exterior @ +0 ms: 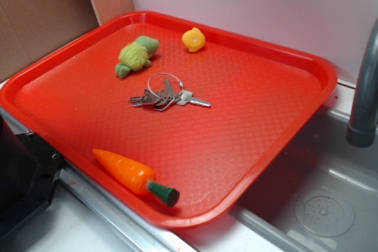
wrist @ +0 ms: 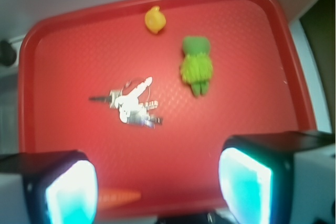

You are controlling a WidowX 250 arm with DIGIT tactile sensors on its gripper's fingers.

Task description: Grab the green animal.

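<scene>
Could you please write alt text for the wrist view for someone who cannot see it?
A red tray holds a green plush animal, a yellow duck and a bunch of keys. Two fingers frame the bottom edge, spread apart and holding nothing, with an orange carrot blurred between them.

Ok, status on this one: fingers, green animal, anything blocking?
Gripper open, high above tray. Green animal untouched near far edge. Keys beside it, not blocking.

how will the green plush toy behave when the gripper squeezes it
The green toy looks fuzzy and stuffed, so it will probably squash under the fingers rather than slip. It seems light for its size. Lying flat on the tray, it is unlikely to roll, unlike the rounded duck.
</scene>
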